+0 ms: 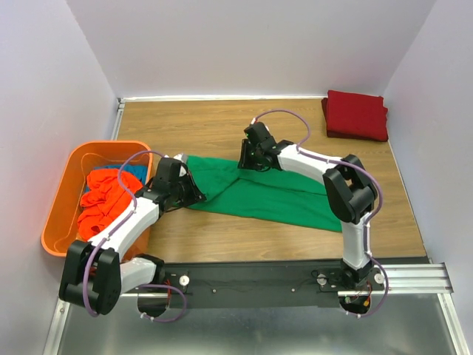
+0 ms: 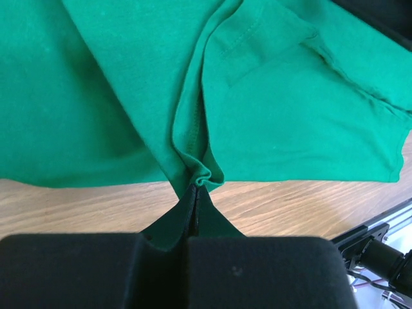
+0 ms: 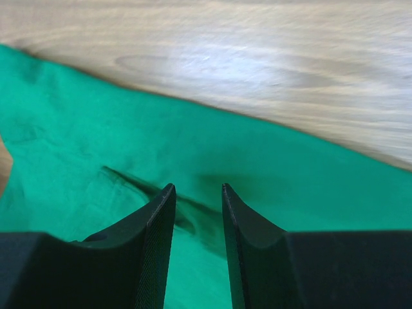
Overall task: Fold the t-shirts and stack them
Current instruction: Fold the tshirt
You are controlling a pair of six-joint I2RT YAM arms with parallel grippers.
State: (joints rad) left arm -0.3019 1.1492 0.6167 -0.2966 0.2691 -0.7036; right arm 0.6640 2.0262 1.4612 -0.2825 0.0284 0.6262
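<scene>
A bright green t-shirt (image 1: pixel 273 196) lies spread across the middle of the wooden table. My left gripper (image 1: pixel 194 194) is at its left end, shut on a bunched fold of the hem (image 2: pixel 201 175); the jaws are pressed together on the cloth. My right gripper (image 1: pixel 247 163) hovers over the shirt's far edge, open, with its fingertips (image 3: pixel 168 193) just above the green fabric (image 3: pixel 309 187) and nothing between them. A dark red t-shirt (image 1: pixel 356 115) lies folded at the back right corner. Orange-red t-shirts (image 1: pixel 102 203) and a blue one (image 1: pixel 133 171) sit crumpled in the bin.
An orange plastic bin (image 1: pixel 58 222) stands at the table's left edge, beside my left arm. White walls close in the table on the left, back and right. A black rail (image 1: pixel 266 277) runs along the near edge.
</scene>
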